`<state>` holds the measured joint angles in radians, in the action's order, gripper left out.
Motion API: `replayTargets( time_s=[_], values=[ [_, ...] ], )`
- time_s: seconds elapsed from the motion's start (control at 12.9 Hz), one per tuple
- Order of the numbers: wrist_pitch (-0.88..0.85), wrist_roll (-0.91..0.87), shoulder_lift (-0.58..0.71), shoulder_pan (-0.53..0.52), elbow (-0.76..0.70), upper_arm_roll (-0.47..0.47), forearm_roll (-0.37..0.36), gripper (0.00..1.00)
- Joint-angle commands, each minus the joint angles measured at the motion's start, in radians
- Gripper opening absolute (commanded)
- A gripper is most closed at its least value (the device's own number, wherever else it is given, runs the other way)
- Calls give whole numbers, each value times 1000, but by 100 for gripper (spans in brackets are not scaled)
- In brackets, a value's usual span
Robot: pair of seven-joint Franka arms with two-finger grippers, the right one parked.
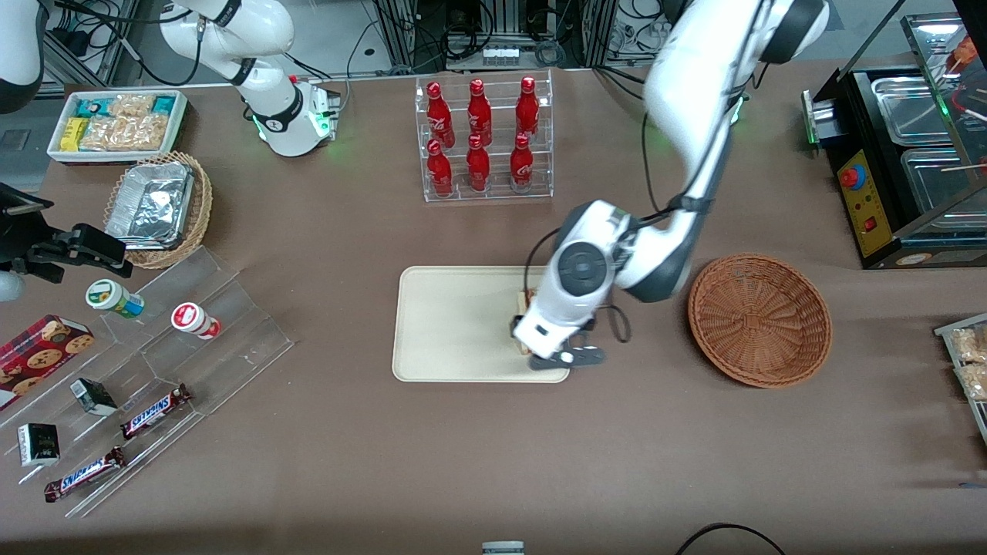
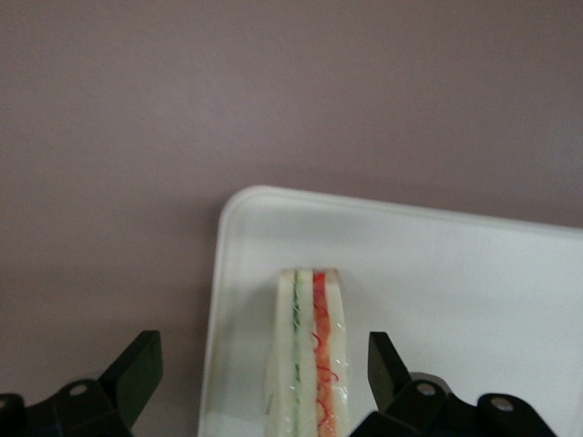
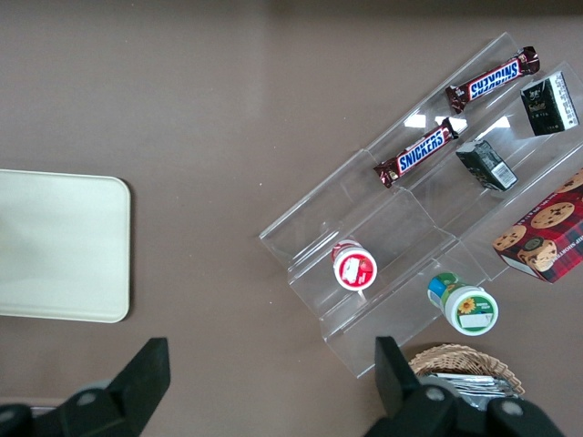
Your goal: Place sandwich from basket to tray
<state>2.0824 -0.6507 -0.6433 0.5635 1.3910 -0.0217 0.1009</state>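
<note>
The sandwich (image 2: 310, 364), a white bread wedge with green and red filling lines, stands on its edge on the cream tray (image 2: 455, 264), close to the tray's rounded corner. My left gripper (image 2: 260, 346) is open, its black fingers (image 2: 137, 364) wide apart on either side of the sandwich and not touching it. In the front view the gripper (image 1: 533, 330) hangs well above the tray (image 1: 455, 324) at the end nearest the basket, and only a sliver of the sandwich (image 1: 518, 317) shows under the wrist. The reddish-brown basket (image 1: 759, 320) is empty, toward the working arm's end.
A clear rack of red bottles (image 1: 487, 139) stands farther from the front camera than the tray. An acrylic stand with snacks (image 1: 154, 370), a tan basket of foil containers (image 1: 158, 208) and a white snack box (image 1: 116, 123) lie toward the parked arm's end. A black machine (image 1: 902, 154) stands at the working arm's end.
</note>
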Motion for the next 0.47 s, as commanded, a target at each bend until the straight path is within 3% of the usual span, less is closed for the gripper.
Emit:
replayTargets(
  time_s=[0.0,0.39],
  values=[
    [-161,8,155,-112,66,8,-7,100],
    [-225,194,430,-333,267,8,-93,100]
  ],
)
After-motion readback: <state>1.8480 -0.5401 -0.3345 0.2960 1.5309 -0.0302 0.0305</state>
